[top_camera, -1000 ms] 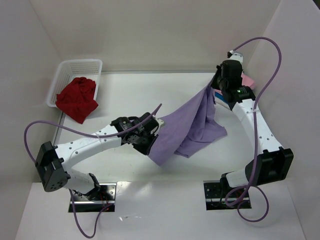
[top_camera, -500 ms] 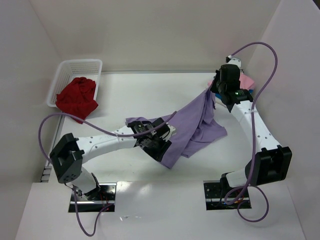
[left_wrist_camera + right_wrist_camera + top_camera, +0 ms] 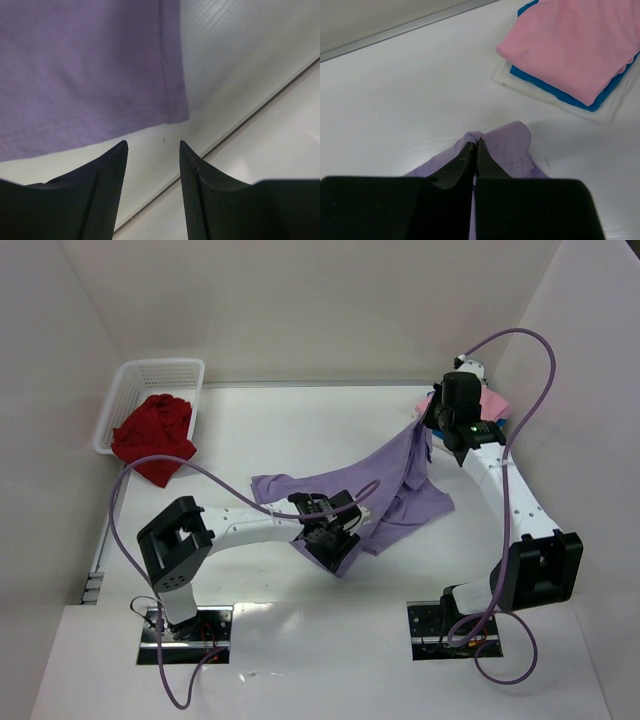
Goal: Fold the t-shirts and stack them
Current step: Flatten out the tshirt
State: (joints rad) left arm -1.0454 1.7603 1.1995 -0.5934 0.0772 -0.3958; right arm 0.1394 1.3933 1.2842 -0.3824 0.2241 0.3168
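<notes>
The lavender t-shirt (image 3: 390, 485) stretches across the middle of the table, its left part flat and its right end lifted. My right gripper (image 3: 427, 427) is shut on a pinch of that lifted end (image 3: 507, 145), fingertips closed together (image 3: 475, 145). My left gripper (image 3: 337, 545) is open and empty just above the table, with the shirt's hem corner (image 3: 172, 107) a little beyond its fingertips (image 3: 152, 142). The pink t-shirt (image 3: 570, 42) lies folded on the bright blue one (image 3: 555, 90) at the far right. The deep red t-shirt (image 3: 152, 435) spills out of the basket.
The white lattice basket (image 3: 160, 370) stands at the far left corner. The folded stack (image 3: 494, 403) rests on a white cloth (image 3: 520, 82) by the right wall. The table's near edge (image 3: 250, 112) runs just past my left fingers.
My left gripper has let go of the lavender shirt and swung right and nearer. The shirt's left part has dropped flat on the table. The right gripper has kept its hold.
</notes>
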